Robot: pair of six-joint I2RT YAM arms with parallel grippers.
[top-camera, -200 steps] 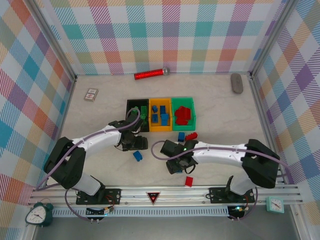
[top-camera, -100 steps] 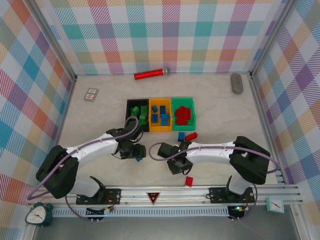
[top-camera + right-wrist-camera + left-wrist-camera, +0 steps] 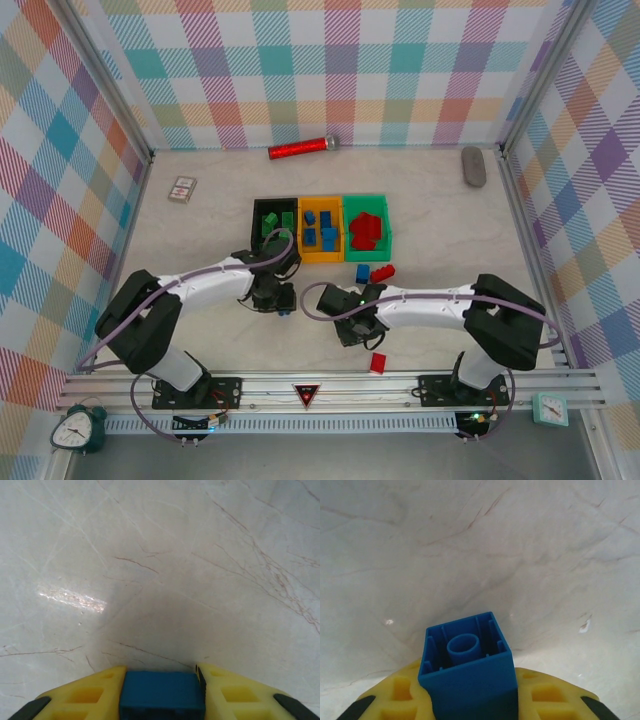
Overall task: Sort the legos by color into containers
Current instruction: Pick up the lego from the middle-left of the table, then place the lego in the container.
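Three joined bins [image 3: 321, 257] stand mid-table from above, with loose bricks [image 3: 372, 272] just beside them. Left wrist: the left claw [image 3: 470, 700] clamps a blue lego [image 3: 467, 672] over the table [image 3: 470, 555]. Right wrist: the right claw [image 3: 162, 702] pinches a second blue lego [image 3: 162, 692].

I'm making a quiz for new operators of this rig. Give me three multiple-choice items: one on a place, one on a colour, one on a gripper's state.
1. Which bin holds the red bricks? A black; B orange-yellow; C green.
2. The left gripper holds a brick of which colour? A red; B green; C blue.
3. The right gripper is: A open and empty; B shut on a blue brick; C shut on a red brick.
1 C: they lie in the green bin. 2 C: the left wrist view shows it blue. 3 B: blue shows clamped in it.
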